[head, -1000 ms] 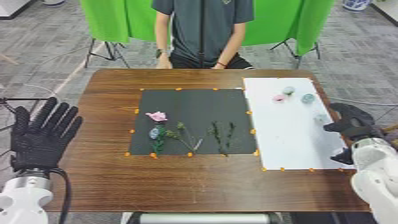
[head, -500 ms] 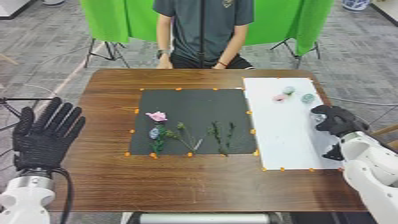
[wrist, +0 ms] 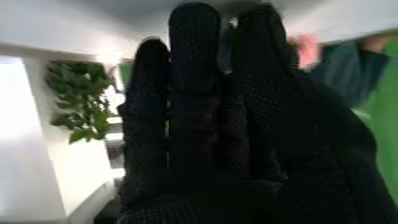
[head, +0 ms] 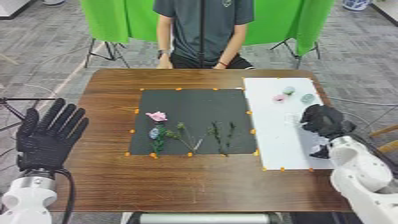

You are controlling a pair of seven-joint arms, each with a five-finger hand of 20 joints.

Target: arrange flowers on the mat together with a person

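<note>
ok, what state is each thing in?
Dark mat, flat
White mat, flat
Pink flower, laid on dark mat
Blue flower, laid on dark mat
Green sprigs, lying side by side
Small blooms, on white mat
Left hand, open
Right hand, over white mat

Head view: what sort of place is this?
Probably a robotics lab or demo room: a wooden table with a dark mat and a white sheet laid out for flower work, a green backdrop on stands behind, and gray tiled flooring.
</note>
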